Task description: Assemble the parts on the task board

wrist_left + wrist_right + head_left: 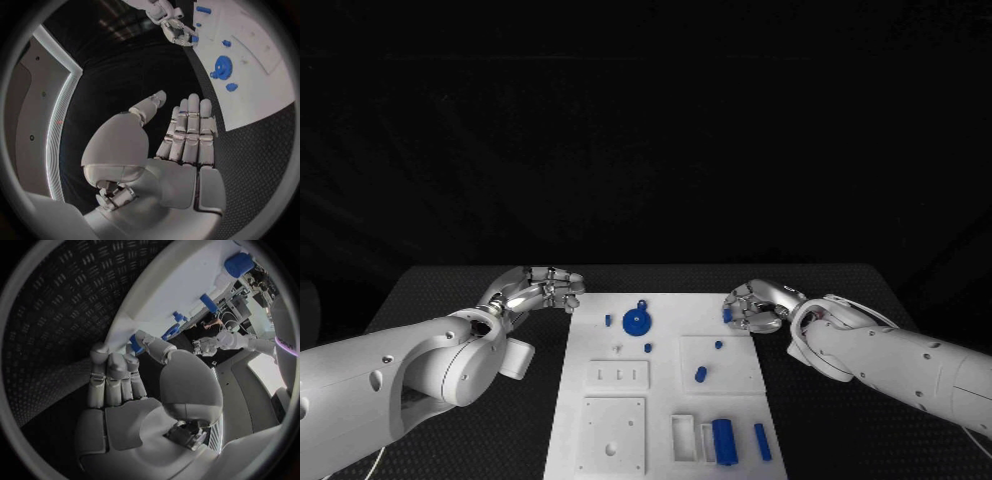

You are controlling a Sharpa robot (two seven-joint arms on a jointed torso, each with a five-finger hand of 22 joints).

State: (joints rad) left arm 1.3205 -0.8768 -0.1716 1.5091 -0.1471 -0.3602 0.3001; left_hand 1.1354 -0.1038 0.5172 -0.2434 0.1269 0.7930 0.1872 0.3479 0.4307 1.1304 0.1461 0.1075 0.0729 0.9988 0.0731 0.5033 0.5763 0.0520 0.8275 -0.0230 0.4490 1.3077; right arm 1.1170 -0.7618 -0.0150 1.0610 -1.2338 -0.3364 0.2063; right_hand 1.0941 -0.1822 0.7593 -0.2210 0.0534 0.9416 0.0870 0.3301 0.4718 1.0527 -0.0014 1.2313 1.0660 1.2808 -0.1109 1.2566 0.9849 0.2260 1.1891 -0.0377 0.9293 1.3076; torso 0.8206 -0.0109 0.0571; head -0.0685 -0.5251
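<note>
Right hand (759,306) pinches blue part (728,315) at task board (661,400) edge; left hand (542,291) empty, fingers apart

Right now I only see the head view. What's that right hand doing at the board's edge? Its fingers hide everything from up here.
Observer: The right wrist view looks past the palm. The right hand pinches a small blue part between thumb and fingertips, at the rim of the task board.
Operator: And the left hand? To me it looks open, maybe empty.
Observer: It holds nothing. In the left wrist view the left hand has a bare palm, its fingers stretched out side by side with the thumb apart, over the black table beside the board.
</note>
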